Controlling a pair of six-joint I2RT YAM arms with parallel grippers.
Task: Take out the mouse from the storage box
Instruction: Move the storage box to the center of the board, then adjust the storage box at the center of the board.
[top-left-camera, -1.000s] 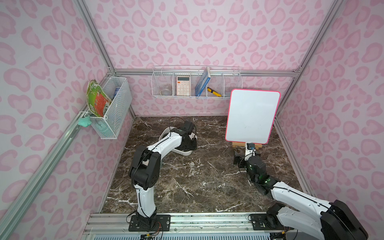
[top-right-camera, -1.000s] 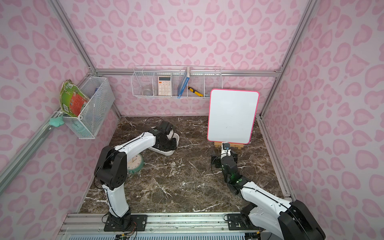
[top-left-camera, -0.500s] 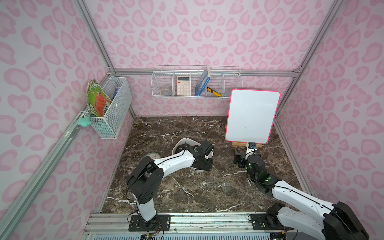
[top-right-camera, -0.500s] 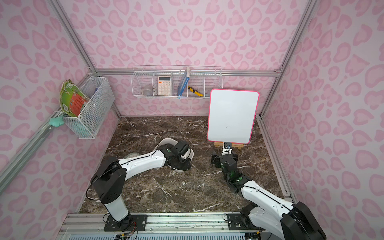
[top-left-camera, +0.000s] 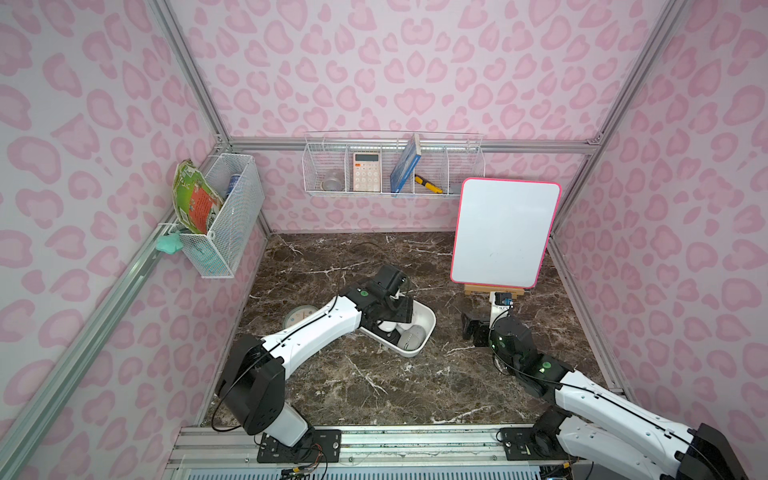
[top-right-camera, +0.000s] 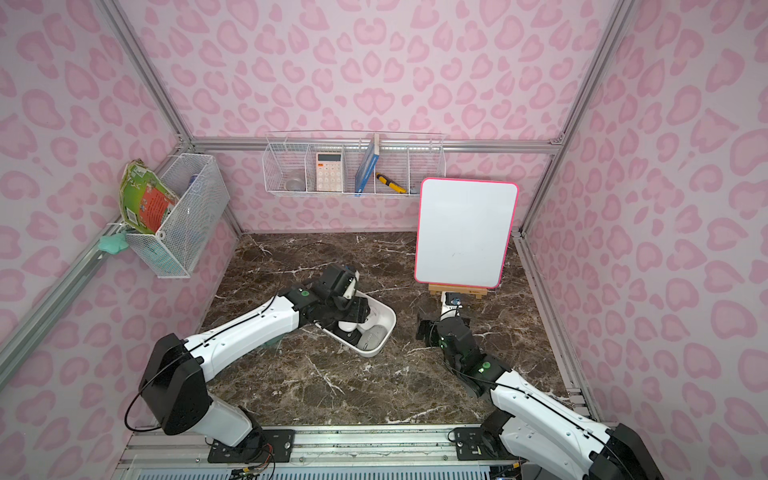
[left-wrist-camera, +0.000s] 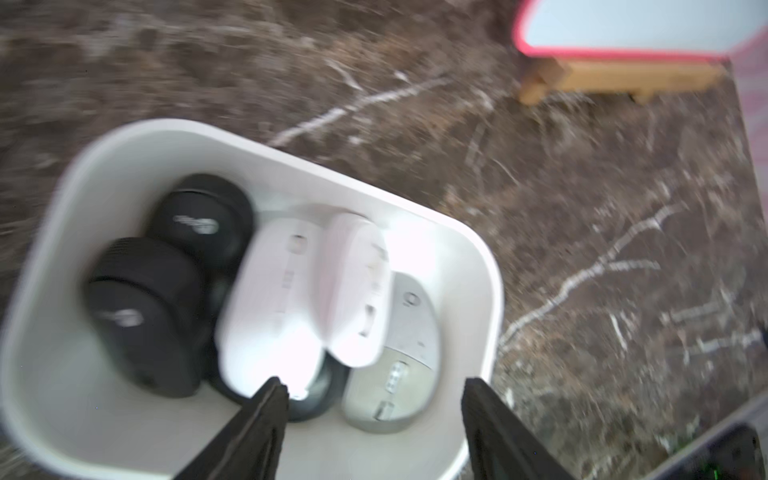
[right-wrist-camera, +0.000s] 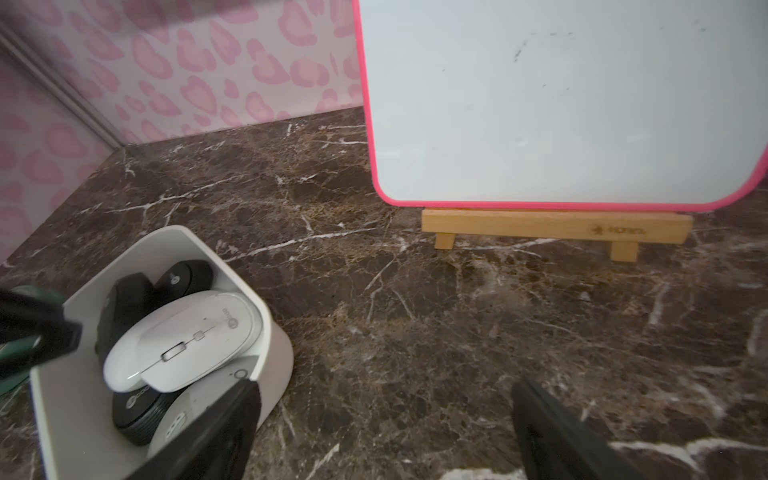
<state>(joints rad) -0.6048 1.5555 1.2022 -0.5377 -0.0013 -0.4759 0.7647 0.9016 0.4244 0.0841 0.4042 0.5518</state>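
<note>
Box (left-wrist-camera: 492, 282) crowded with mice (left-wrist-camera: 145, 307). Left gripper (left-wrist-camera: 374, 388) above it, jaws partly apart, empty; right gripper (right-wrist-camera: 386, 386) wide, empty. Straddle top white mouse (right-wrist-camera: 187, 336) sideways; lift 1 only.

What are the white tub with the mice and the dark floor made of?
The storage box looks like smooth white plastic: rounded moulded corners, rolled rim. The tabletop looks like brown marble with white veins, perhaps only a printed surface.
</note>
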